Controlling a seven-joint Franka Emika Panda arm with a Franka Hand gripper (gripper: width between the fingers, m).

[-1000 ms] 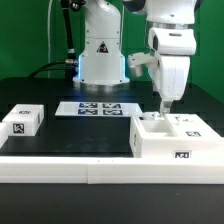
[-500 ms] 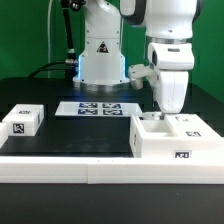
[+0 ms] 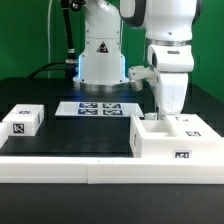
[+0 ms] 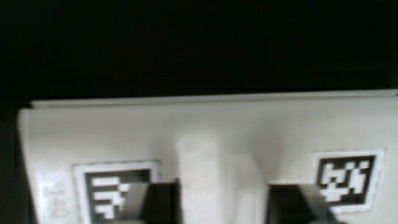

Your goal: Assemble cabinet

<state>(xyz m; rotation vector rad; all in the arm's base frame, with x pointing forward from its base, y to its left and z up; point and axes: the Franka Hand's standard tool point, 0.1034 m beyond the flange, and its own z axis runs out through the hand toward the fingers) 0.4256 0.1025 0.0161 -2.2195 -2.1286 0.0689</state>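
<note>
The gripper [image 3: 166, 111] hangs low over the white cabinet [image 3: 172, 146], at its back end. It's partly open and closing.

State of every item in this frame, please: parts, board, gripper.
large white boxy cabinet body with tags: on the black table at the exterior view's right, open side up, divider showing inside.
small white tagged block: on the table at the exterior view's left, apart from the cabinet body, untouched.
marker board: flat on the table.
gripper: down at the cabinet body's top; partly open and closing.
</note>
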